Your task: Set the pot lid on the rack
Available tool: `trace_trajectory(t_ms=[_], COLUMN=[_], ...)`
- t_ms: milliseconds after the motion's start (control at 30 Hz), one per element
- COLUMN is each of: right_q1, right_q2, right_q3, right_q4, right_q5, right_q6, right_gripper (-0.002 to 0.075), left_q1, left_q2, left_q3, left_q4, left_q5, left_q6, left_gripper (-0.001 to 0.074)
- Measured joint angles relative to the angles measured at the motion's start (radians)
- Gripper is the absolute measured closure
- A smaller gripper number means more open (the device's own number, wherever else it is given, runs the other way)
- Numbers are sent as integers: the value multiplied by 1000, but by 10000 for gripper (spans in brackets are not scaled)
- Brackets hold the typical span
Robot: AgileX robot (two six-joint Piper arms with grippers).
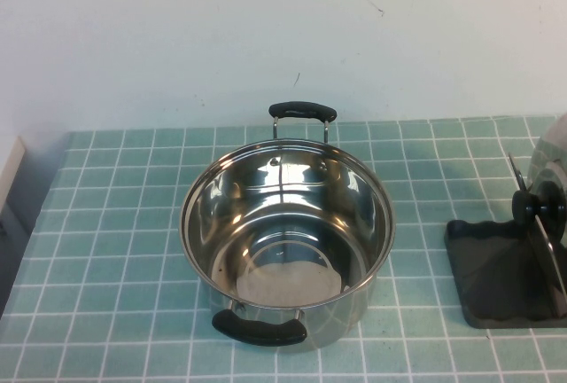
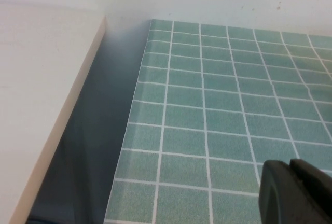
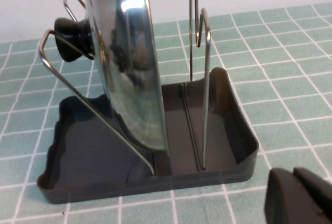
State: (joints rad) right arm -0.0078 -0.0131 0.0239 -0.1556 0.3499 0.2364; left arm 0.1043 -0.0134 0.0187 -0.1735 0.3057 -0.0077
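The shiny domed pot lid (image 3: 127, 63) with its black knob (image 3: 72, 37) stands on edge in the dark wavy-edged rack (image 3: 218, 167) between wire dividers, at the high view's right edge. The left tool (image 2: 298, 193) and right tool (image 3: 301, 198) are apart.

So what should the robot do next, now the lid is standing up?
Probably just pull the right hand back. The lid stands on edge in the rack between the wires, and the hand is off it. The left hand sits parked over bare tiles.
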Motion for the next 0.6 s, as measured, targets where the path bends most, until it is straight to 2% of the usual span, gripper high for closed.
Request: trace_trajectory(t_ms=[300,467,600], right_q1=[0,0,0], right_q2=[0,0,0], right_q3=[0,0,0], right_q4=[0,0,0], right_q5=[0,0,0], right_q6=[0,0,0], right_gripper=[729,729,729], left_q1=[10,10,-35], left_q2=[0,0,0], left_q3=[0,0,0], left_q4=[-10,22,74], left_q5=[6,6,6], left_q6=[74,14,-29], left_gripper=[737,737,737])
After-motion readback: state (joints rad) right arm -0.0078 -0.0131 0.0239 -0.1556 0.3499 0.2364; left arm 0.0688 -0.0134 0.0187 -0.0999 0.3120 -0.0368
